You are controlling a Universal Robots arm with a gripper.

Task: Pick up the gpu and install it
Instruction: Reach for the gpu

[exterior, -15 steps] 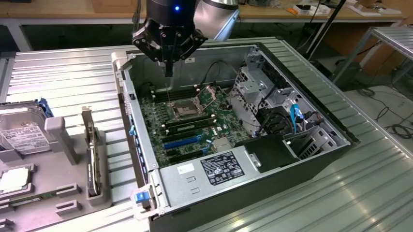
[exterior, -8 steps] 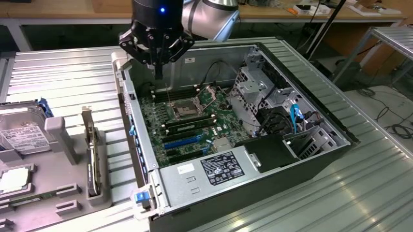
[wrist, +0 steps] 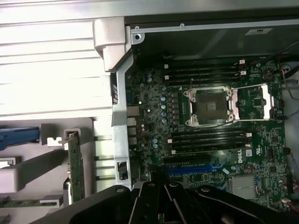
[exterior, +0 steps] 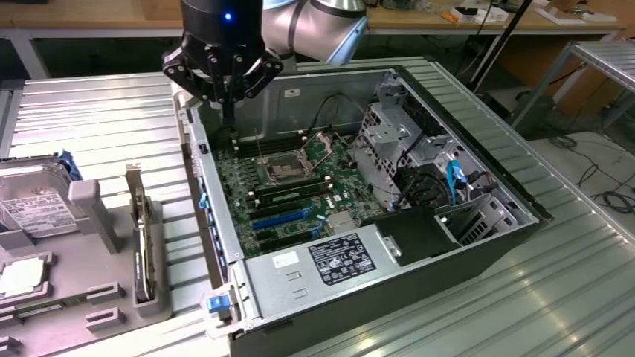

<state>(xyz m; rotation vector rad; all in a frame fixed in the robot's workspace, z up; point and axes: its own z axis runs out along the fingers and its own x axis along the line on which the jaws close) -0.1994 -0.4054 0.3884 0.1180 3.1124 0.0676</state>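
The gpu [exterior: 145, 245] stands on edge in a slot of the grey holder [exterior: 94, 268] at the exterior view's left, its silver bracket [exterior: 132, 186] rising at the far end. In the wrist view the gpu [wrist: 74, 170] appears as a thin strip beside the case wall. My gripper [exterior: 228, 111] hangs shut and empty over the far left corner of the open computer case [exterior: 397, 253], above the motherboard [exterior: 288, 175] and well apart from the gpu. The wrist view shows my gripper [wrist: 163, 198] with its black fingers together. A blue expansion slot [wrist: 187, 169] lies on the board nearby.
A silver hard drive [exterior: 35, 204] with a white label sits in the holder's far part, and green memory sticks [exterior: 40, 305] lie near its front. Inside the case are the CPU socket [wrist: 208, 105], drive cages [exterior: 397, 141] and a power supply [exterior: 337, 256]. The case's left wall [exterior: 204, 193] separates holder and board.
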